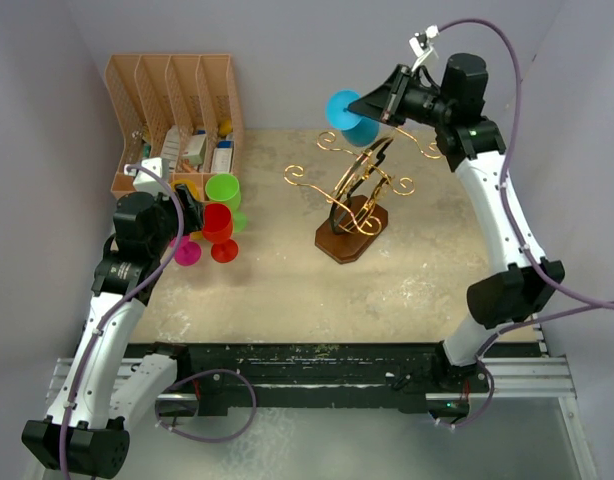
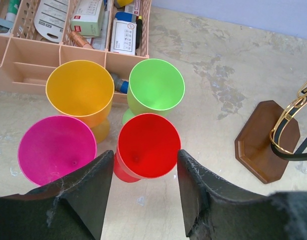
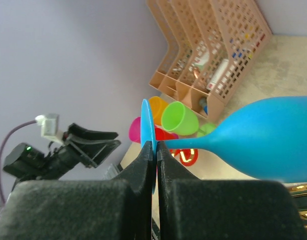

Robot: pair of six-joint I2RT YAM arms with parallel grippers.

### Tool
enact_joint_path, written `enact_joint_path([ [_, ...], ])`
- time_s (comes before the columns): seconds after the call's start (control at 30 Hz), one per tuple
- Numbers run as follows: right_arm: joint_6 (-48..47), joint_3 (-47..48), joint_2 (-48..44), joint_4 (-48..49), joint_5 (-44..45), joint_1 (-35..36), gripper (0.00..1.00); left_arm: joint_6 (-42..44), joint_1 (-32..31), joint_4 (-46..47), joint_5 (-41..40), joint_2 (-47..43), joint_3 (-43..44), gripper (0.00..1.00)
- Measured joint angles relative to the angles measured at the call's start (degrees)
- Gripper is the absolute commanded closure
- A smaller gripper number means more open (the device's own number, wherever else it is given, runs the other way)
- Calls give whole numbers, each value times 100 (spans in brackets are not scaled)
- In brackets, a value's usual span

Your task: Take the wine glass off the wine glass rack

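My right gripper [image 1: 379,106] is shut on the flat foot of a blue wine glass [image 1: 349,117] and holds it in the air behind the gold wire rack [image 1: 359,185], off its arms. In the right wrist view the fingers [image 3: 154,150] pinch the blue foot disc and the bowl [image 3: 271,140] sticks out to the right. The rack stands on its dark brown base [image 1: 351,232]; the base also shows in the left wrist view [image 2: 266,140]. My left gripper [image 2: 144,172] is open and empty, just above and to the left of a red glass [image 2: 147,146].
Red [image 1: 219,230], green [image 1: 224,193], pink [image 1: 186,250] and orange [image 2: 81,92] glasses stand upright in a cluster at the left. A tan slotted organizer [image 1: 172,120] with small items stands behind them. Purple walls close the back and sides.
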Motion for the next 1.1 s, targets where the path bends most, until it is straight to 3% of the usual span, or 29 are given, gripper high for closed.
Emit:
enact_joint_path([
  [0.23, -262, 31, -673, 280, -286, 267, 100, -2, 0, 0, 0, 0, 0, 39],
  [0.33, -1152, 411, -848, -219, 219, 1182, 100, -2, 0, 0, 0, 0, 0, 34],
  [0.47, -2702, 317, -1274, -623, 1593, 3497, 100, -11, 0, -7, -11, 0, 0, 31],
  [0.53, -3521, -326, -1779, -647, 2330, 4507, 100, -37, 0, -33, -26, -2, 0, 31],
  [0.6, -4144, -1027, -2350, -629, 3075, 5051, 100, -92, 0, -122, -37, -22, 0, 31],
  [0.87, -6334, -4100, -4710, 275, 5995, 6236, 100, -535, 0, -1106, 153, -219, 579, 34],
  [0.93, -7215, -5104, -4964, 870, 7018, 6815, 100, -673, 0, -1329, 437, -197, 981, 35],
  [0.97, -7278, -5169, -4962, 892, 7093, 7136, 100, -758, 0, -1436, 638, -166, 1228, 36],
  [1.1, -9672, -7403, -4544, 2946, 8408, 8238, 100, -968, 0, -1700, 1397, -22, 1915, 36],
])
